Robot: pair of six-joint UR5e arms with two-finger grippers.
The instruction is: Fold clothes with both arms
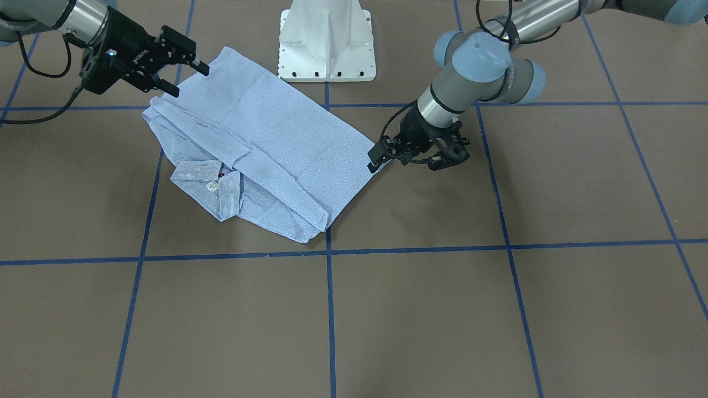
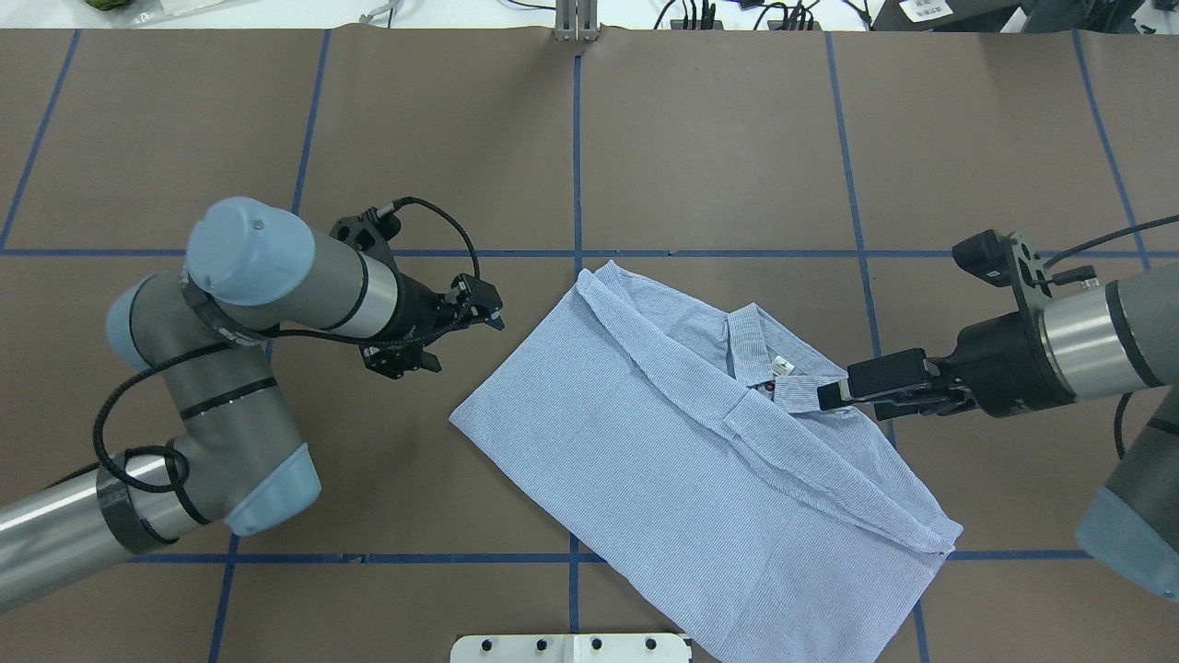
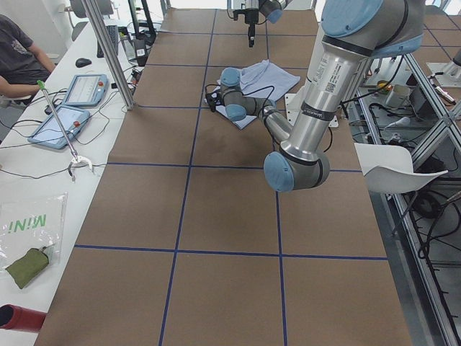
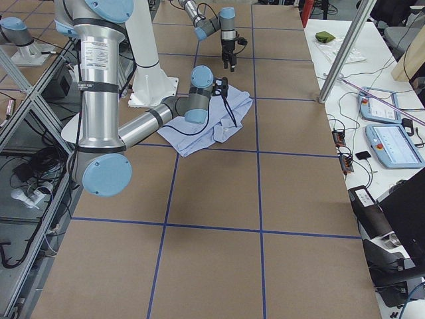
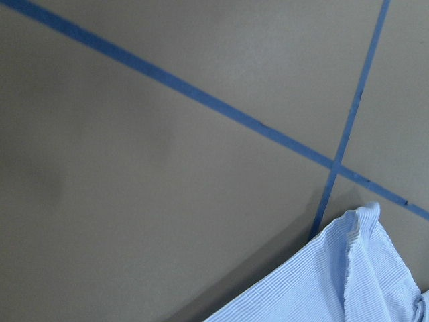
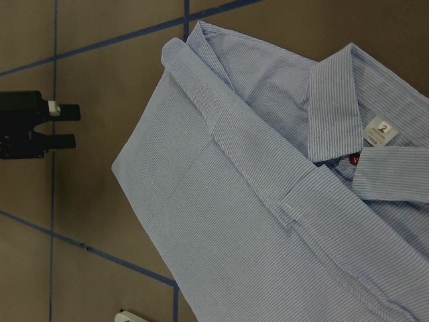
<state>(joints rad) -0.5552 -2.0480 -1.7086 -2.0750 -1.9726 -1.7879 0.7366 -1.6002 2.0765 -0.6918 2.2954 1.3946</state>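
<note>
The pinstriped light blue shirt lies partly folded on the brown table, collar up with its size label showing. My right gripper hovers open at the shirt's collar-side edge, holding nothing. Just off the shirt's opposite corner, my left gripper is open. The right wrist view shows the left gripper with its two fingers apart and nothing between them. Only a corner of the shirt shows in the left wrist view.
The robot's white pedestal base stands right behind the shirt. Blue tape lines grid the tabletop. A side bench holds tablets, with a person seated there.
</note>
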